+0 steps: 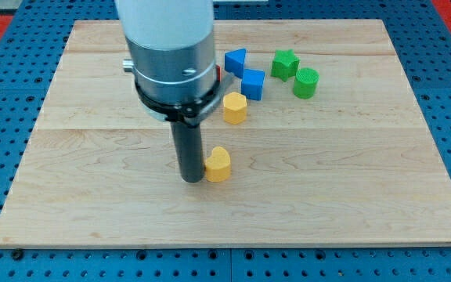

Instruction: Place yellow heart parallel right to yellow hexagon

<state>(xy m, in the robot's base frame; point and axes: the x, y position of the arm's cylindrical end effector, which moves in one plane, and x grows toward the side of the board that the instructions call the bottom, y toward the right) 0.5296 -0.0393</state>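
Observation:
The yellow heart lies on the wooden board a little below the middle. My tip stands right against the heart's left side, touching or nearly touching it. The yellow hexagon sits above the heart, slightly to its right, about a block's length away. The arm's grey and white body covers the board's upper left of centre.
A blue triangle block and a blue cube lie just above and right of the hexagon. A green star block and a green round block lie further right. A sliver of something red shows behind the arm.

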